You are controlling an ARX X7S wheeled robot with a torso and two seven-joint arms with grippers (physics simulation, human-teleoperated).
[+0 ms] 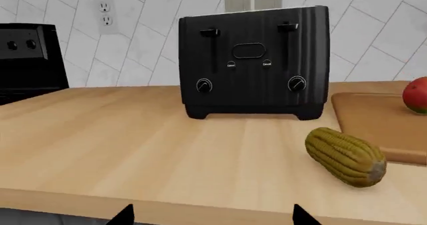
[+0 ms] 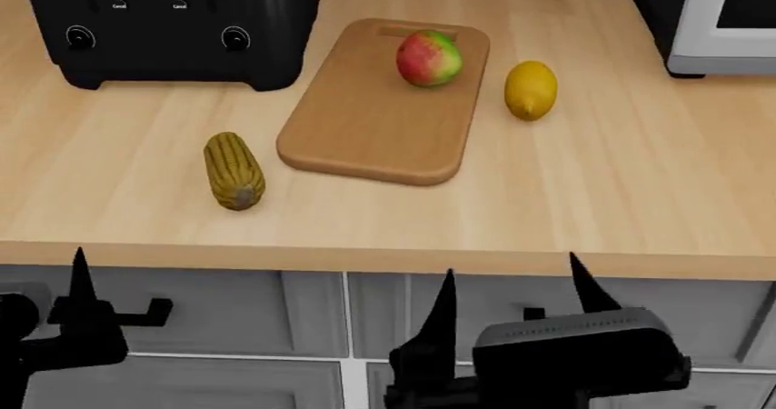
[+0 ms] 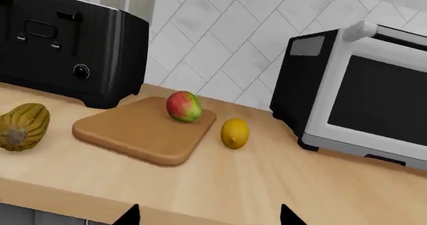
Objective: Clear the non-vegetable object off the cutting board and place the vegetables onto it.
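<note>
Red-green fruit (image 2: 428, 58) on the cutting board (image 2: 363, 118) near its slot end, yellow oval (image 2: 530, 89) just right of the board, corn cob (image 2: 233, 170) left on the worktop (image 2: 631, 182), left hand (image 2: 83, 291) spread cannot tell, right hand (image 2: 515, 300) spread wide, both below the worktop edge, well apart from the fruit

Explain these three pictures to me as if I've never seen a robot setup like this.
This is a simulated two-armed robot at a kitchen counter. The middle picture looks down from its head; the others come from cameras near each gripper. The left gripper and right gripper hang open below the counter edge, holding nothing. On the counter: a cutting board with a red-green fruit on it, a corn cob to its left, a yellow lemon-shaped item to its right, a black toaster and a microwave.
</note>
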